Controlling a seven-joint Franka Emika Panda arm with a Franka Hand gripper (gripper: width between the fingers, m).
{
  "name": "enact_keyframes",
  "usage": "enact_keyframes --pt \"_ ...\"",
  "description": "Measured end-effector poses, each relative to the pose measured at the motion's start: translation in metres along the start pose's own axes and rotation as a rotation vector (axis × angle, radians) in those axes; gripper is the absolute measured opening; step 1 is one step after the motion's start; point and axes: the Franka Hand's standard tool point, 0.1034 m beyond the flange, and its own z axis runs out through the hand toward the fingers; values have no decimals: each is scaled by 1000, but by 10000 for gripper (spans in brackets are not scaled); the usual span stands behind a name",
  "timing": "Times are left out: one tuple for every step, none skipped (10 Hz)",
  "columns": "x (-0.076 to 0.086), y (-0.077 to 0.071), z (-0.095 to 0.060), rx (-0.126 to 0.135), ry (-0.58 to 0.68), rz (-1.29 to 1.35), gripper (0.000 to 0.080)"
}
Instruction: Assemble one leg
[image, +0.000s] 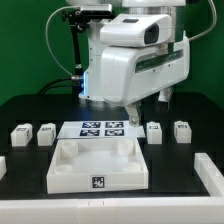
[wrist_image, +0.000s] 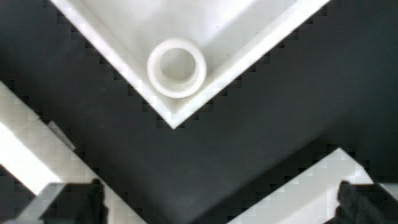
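Looking down past a black two-finger pincer (wrist_image: 210, 205), spread wide and holding nothing, onto one corner of a large white square plastic tray (wrist_image: 222, 75) with a round socket (wrist_image: 175, 65) set in it. On the black bench (image: 30, 170), in the exterior view: two small white plastic square-section legs (image: 22, 133) (image: 46, 131) at that view's left, two more (image: 154, 131) (image: 181, 130) at its right, all apart from the tray. Between the pairs, just behind the tray, a thin flat white marker board (image: 100, 128).

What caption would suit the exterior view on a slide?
Panda arm above the white tray, marker board beyond it, two loose legs on either side.
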Motion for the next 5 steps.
enact_keyframes --pt "0 0 0 0 0 0 650" --pt "0 0 0 0 0 -9 650" --pt "-2 0 0 2 -1 -42 650" --pt "-15 -10 5 4 -7 -84 650" --pt "-40 -35 15 11 -14 -161 650"
